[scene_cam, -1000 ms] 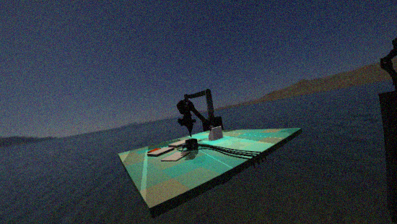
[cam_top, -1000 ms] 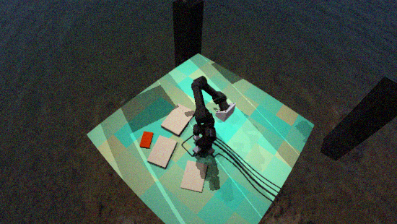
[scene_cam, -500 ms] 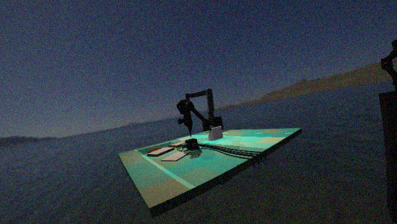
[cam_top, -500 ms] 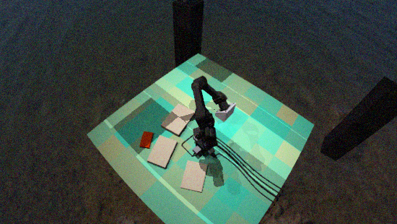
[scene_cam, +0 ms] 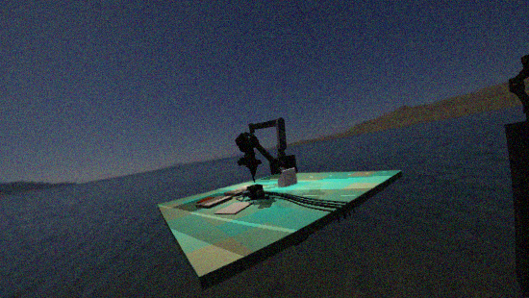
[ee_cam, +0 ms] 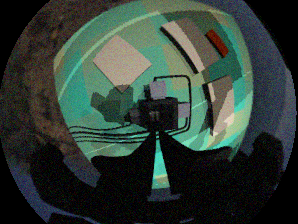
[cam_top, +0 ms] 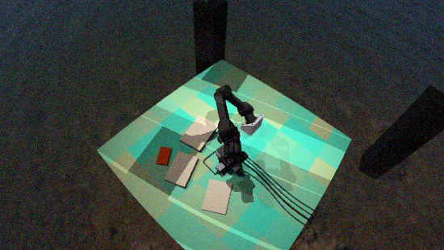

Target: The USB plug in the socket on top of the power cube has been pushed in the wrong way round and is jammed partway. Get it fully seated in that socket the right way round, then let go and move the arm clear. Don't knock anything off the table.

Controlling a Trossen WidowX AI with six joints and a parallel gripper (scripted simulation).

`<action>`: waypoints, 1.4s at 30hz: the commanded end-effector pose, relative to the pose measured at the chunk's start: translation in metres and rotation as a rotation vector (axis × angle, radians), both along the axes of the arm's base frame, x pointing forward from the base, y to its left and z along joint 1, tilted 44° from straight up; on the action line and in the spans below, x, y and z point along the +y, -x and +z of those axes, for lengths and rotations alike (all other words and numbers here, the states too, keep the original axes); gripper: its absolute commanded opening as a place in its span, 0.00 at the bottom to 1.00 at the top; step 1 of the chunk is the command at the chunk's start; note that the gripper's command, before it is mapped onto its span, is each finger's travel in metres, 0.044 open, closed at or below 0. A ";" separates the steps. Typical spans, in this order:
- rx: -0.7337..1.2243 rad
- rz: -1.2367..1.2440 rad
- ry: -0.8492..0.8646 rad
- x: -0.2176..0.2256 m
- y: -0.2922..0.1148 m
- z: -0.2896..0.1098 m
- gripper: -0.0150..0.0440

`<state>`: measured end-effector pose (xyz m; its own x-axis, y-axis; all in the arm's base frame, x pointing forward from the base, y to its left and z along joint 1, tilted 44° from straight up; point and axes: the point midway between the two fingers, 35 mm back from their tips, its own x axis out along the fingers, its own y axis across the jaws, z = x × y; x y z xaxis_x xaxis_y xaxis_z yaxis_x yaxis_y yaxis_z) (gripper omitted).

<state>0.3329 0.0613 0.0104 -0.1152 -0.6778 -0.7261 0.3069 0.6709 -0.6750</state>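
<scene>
The worktop, patched in greens and teals, is carrying everything. The arm is standing near its middle and folding over so that the gripper is hanging straight down above the power cube, which looks like the right line for working a plug in a top-facing socket. Three pale flat panels and a small red slab are lying close around the cube, so any sideways sweep risks shoving them toward the edge. Dark cables are trailing from the cube to the worktop's rim.

The gripper is closing almost fully, with nothing pinched between its fingers. Judging by the wrist view, no USB plug is there, only the bright worktop showing through the gap. Whether the plug is sitting in the socket is too dim to tell. The cube itself is showing as a small dark block.
</scene>
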 end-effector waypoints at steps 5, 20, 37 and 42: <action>0.134 0.143 -0.024 0.000 0.000 0.000 0.25; 0.400 0.429 -0.069 0.000 0.000 0.000 0.25; 0.702 0.752 -0.120 0.000 0.000 0.000 0.25; 0.791 0.847 -0.135 0.000 0.000 0.000 0.25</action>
<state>0.3329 0.0613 0.0105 -0.1152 -0.6778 -0.7261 -0.7022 0.5726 -0.4231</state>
